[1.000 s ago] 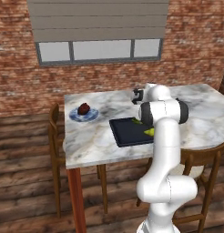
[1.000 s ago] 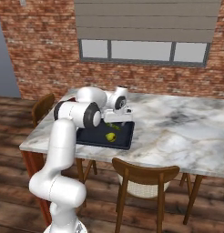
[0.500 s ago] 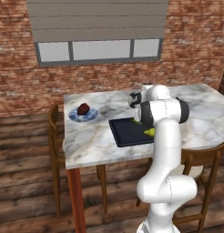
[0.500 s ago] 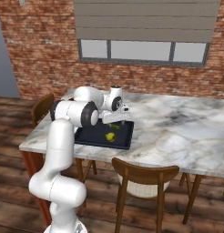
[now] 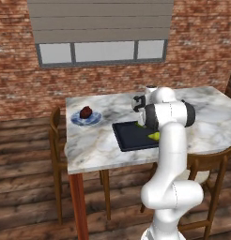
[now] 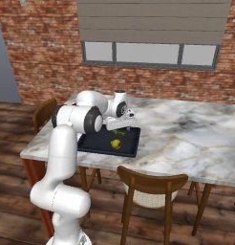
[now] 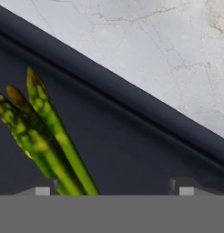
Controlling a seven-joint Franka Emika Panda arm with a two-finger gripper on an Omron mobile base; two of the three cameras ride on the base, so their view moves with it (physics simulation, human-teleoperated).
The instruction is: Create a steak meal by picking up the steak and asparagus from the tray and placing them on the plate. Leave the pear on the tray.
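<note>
The black tray (image 5: 129,140) lies on the marble table, with the yellow pear (image 5: 154,136) near its right side. The asparagus (image 7: 45,132) rests on the tray floor by the far rim, a bunch of green stalks. My gripper (image 7: 111,189) hovers low over it, open, with the stalks running between the fingertips (image 7: 41,190) close to the left one. From the left side, my gripper (image 5: 140,117) is over the tray's far edge. The steak (image 5: 86,111) sits on the blue-white plate (image 5: 76,121) at the table's left. From the right, the pear (image 6: 115,143) lies mid-tray and the asparagus (image 6: 120,132) just behind it.
The tray's raised rim (image 7: 123,95) runs diagonally right past the asparagus tips, with bare marble (image 7: 155,45) beyond. Wooden chairs stand at the table's left end (image 5: 55,140) and near side (image 6: 148,186). A brick wall with a window is behind.
The hand has dipped slightly toward the tray's far edge. The jaws have stayed wide apart. Steak, pear and asparagus have not moved.
</note>
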